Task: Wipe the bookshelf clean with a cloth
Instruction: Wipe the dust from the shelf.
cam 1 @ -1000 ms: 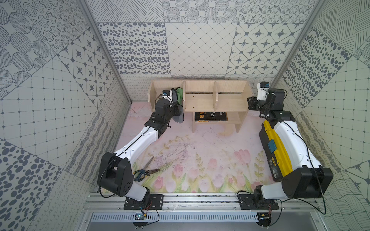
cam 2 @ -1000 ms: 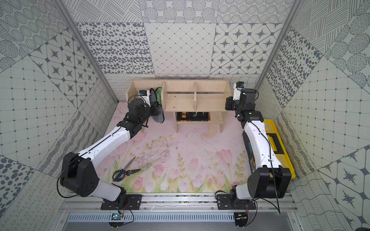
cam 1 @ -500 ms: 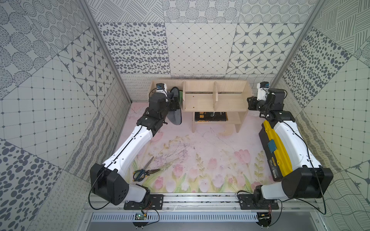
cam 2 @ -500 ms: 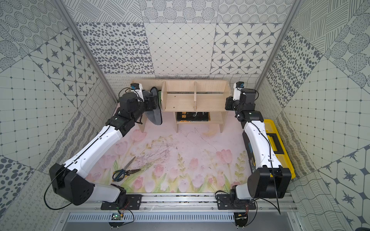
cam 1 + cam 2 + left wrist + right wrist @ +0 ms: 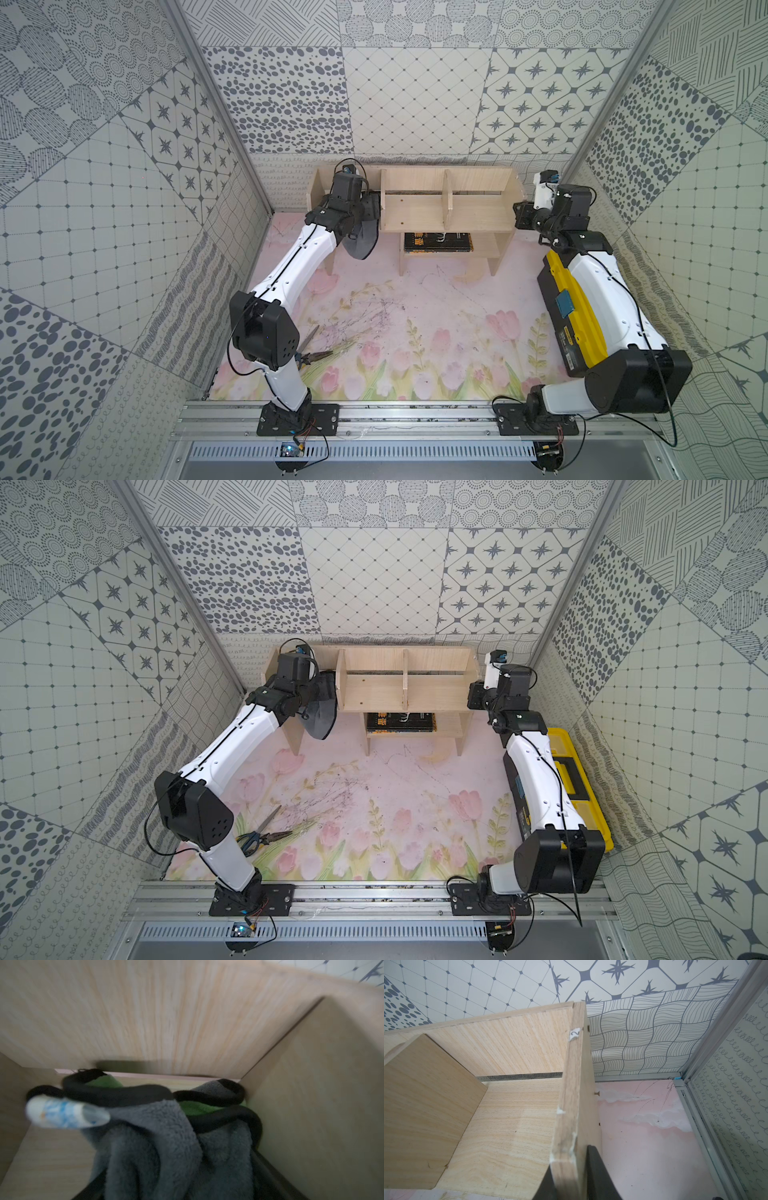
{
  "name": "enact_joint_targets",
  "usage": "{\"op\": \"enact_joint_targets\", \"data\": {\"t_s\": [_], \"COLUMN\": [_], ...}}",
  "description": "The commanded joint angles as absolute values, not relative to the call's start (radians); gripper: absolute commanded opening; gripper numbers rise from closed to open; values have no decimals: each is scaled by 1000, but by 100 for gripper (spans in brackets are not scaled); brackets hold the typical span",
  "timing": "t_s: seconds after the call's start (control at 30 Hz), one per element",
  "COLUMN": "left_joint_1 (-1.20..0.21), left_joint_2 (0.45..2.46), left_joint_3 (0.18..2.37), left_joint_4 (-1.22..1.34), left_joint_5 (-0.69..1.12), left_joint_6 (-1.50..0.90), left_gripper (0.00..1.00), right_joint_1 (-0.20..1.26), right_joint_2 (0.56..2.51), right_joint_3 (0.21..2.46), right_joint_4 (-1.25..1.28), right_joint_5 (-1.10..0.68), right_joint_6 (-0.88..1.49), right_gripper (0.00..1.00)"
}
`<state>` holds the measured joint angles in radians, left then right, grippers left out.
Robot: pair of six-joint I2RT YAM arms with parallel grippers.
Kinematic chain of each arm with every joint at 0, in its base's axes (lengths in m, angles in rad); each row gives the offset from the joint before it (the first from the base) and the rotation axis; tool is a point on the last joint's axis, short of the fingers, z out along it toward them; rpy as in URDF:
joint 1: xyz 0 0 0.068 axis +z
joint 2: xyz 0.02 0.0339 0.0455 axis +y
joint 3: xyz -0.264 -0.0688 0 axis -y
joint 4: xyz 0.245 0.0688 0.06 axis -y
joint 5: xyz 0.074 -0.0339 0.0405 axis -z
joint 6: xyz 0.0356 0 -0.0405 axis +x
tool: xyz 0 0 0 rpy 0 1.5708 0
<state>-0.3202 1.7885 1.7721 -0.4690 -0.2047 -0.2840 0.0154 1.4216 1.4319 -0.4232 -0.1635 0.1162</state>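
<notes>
The pale-wood bookshelf [image 5: 415, 208] [image 5: 374, 688] stands against the back wall. The cloth [image 5: 361, 241] [image 5: 320, 721] hangs grey over the front edge of its left compartment. In the left wrist view the cloth [image 5: 155, 1136] is bunched inside that compartment, grey and green with dark edging and a white tag [image 5: 64, 1112]. My left gripper [image 5: 368, 203] [image 5: 180, 1178] reaches into this compartment. Its dark fingers [image 5: 268, 1169] stand wide apart, open, with the cloth draped loosely between them. My right gripper [image 5: 519, 212] [image 5: 571, 1167] is shut on the bookshelf's right side panel [image 5: 571, 1105].
A yellow-and-black toolbox [image 5: 569, 311] [image 5: 573, 771] lies along the right wall under my right arm. Scissors [image 5: 311, 353] [image 5: 262, 833] lie on the floral mat near the left arm's base. A dark book [image 5: 438, 242] rests on the lower shelf.
My left gripper's jaws have opened off the cloth and the left arm has swung and rolled. The cloth's green face no longer shows from above. The right arm has not moved.
</notes>
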Motion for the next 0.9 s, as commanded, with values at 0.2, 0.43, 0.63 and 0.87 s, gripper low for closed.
{"op": "enact_joint_targets", "data": {"t_s": [0.2,0.43,0.63,0.87], "left_joint_1": [-321,-320,-317,-317], "left_joint_2": [1764,1669,1647,1583], "left_joint_3": [1760,1835,1794,1399], "left_joint_4": [-618,-318,28,541], "left_joint_5": [-261,-248,-235,-224], "left_joint_6": [-250,-169,-184,-243], "left_gripper": [0,0,0,0], "right_joint_1": [76,75,75,82], "right_joint_2": [1389,1399,1394,1390], "right_joint_3": [1409,1413,1398,1382], "right_joint_4": [-506,-505,-505,-504], "right_joint_5": [-458,-465,-463,-463], "right_joint_6": [231,238,241,240], "right_gripper": [0,0,0,0]}}
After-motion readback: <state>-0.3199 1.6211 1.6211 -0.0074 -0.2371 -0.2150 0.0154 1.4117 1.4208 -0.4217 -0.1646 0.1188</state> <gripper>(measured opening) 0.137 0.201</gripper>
